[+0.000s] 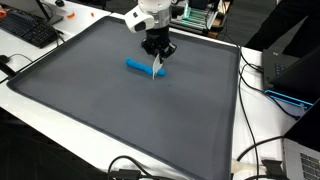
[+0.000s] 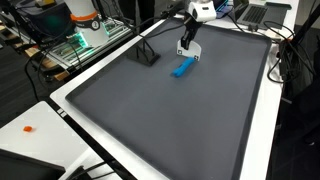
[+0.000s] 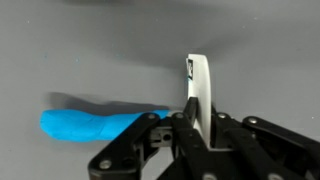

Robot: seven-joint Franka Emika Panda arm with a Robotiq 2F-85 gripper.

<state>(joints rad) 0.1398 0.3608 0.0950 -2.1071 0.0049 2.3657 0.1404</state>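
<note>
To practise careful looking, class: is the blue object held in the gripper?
No, the blue object lies on the gray mat, while the gripper clamps a white strip.

In view are one counter (image 1: pixel 45 120), one grey mat (image 1: pixel 90 120), one blue stick (image 1: pixel 140 67), one white strip (image 3: pixel 200 85), one black wedge (image 2: pixel 147 55), one keyboard (image 1: pixel 30 30) and one gripper (image 1: pixel 157 60).

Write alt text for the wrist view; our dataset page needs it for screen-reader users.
The black gripper pinches an upright white strip between its fingers, over a grey mat. A blue elongated object lies flat on the mat at the picture's left, one end beside the gripper.
</note>
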